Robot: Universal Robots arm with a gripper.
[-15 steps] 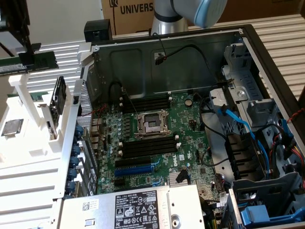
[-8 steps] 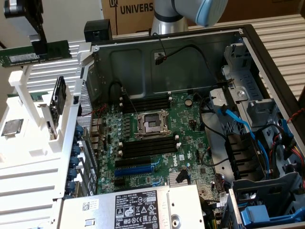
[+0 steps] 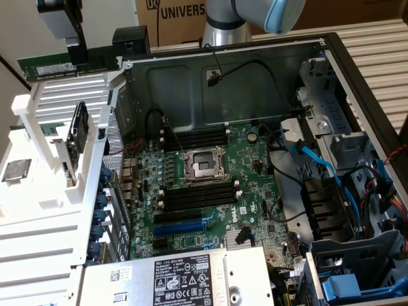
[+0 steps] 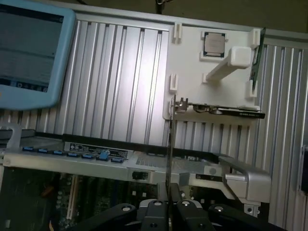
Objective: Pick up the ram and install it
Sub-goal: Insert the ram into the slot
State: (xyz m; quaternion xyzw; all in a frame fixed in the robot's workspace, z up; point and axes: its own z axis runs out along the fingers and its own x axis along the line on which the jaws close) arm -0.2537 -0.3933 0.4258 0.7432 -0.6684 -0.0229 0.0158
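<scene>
Item: gripper [image 4: 169, 204], fingers closed on the ram [image 3: 67, 64], held aloft edge-on. We log it at ten o'clock of the open computer case [image 3: 223, 76], above the white parts tray [image 3: 38, 191]; processor chip [image 4: 214, 44] apparently remains there.

A cardboard box [image 3: 182, 16] behind the arm read "UNIVERS", cut off by the arm. The white label [image 3: 180, 280] on the power supply below carried fine print too small to read.

surface: ribbed metal table [image 3: 376, 44] | on it: open computer case [image 3: 191, 83]; white fixture [image 3: 38, 197]
</scene>
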